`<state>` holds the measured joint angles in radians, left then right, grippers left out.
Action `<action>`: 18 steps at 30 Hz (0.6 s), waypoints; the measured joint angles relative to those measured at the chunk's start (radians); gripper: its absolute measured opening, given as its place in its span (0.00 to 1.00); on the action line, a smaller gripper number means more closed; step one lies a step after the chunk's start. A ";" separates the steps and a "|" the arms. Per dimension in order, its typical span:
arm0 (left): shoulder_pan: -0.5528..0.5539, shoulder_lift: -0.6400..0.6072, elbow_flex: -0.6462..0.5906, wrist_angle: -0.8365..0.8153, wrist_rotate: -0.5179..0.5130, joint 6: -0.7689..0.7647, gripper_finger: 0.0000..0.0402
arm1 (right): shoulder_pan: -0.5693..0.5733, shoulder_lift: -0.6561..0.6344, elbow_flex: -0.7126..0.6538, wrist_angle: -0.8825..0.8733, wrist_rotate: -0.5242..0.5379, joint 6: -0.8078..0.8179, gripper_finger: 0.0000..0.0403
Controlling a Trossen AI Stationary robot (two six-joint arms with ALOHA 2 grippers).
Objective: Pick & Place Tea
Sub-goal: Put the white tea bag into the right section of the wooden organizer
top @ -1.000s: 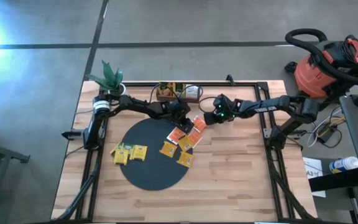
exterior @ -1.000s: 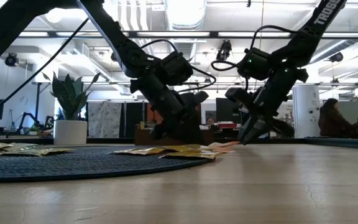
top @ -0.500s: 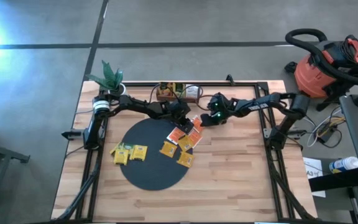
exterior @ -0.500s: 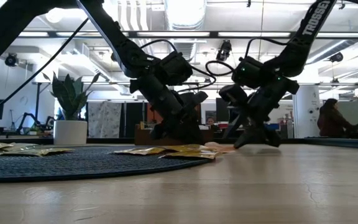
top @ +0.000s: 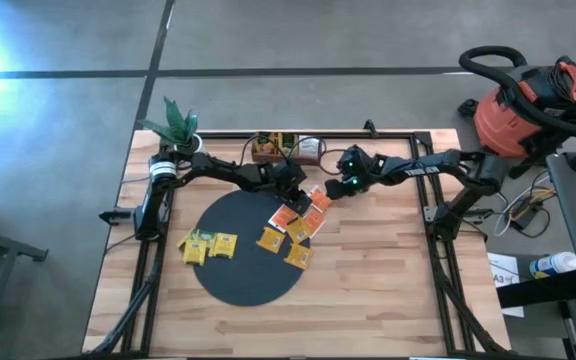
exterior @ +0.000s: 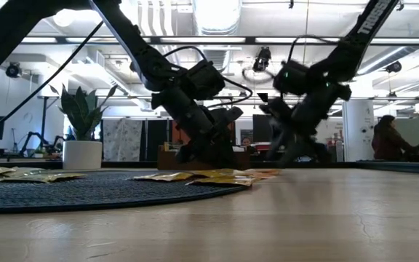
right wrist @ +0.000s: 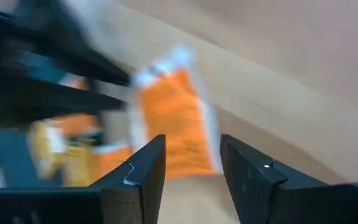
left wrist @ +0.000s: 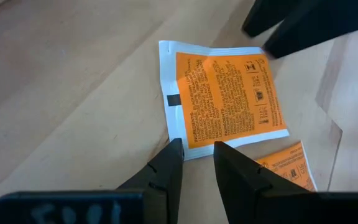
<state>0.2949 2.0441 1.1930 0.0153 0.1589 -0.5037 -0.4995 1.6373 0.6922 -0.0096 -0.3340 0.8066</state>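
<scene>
An orange-red tea packet [left wrist: 229, 93] lies flat on the wood just off the far right rim of the black round mat [top: 238, 275]. My left gripper [left wrist: 194, 149] stands at the packet's near white edge, its fingers a narrow gap apart. My right gripper [right wrist: 191, 146] is open and hovers close to the same packet [right wrist: 173, 124] from the table's right; its dark fingers [left wrist: 291, 25] show over the packet's far side. Several more orange packets [top: 290, 236] and yellow packets [top: 208, 244] lie on the mat. My left gripper has its fingertips [left wrist: 174, 152] slanting down on either side of the packet's near corner [left wrist: 188, 149]. Whether they touch it I cannot tell. The packet lies flat on the table.
A brown wooden tray [top: 273, 148] stands at the far edge behind both grippers, and a potted plant [top: 176, 128] at the far left corner. A red shop vacuum [top: 528, 100] stands off the table's right. Bare wood stretches along the near and right side.
My right gripper has opened at the orange-red packet and rolled a little at the wrist. The packet stays flat on the wood. My left arm has kept still.
</scene>
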 joint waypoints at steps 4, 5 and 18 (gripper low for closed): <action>0.001 -0.001 -0.014 0.007 0.001 -0.002 0.24 | 0.000 0.046 0.003 0.012 -0.004 0.002 0.38; 0.001 -0.001 -0.016 0.007 0.001 -0.004 0.24 | 0.000 0.055 0.002 0.017 -0.006 0.003 0.38; 0.001 0.000 -0.022 0.056 0.005 -0.048 0.24 | 0.007 0.075 0.009 0.059 -0.086 0.010 0.35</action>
<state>0.2958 2.0438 1.1711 0.0717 0.1638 -0.5521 -0.4930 1.7126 0.7015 0.0489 -0.4199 0.8162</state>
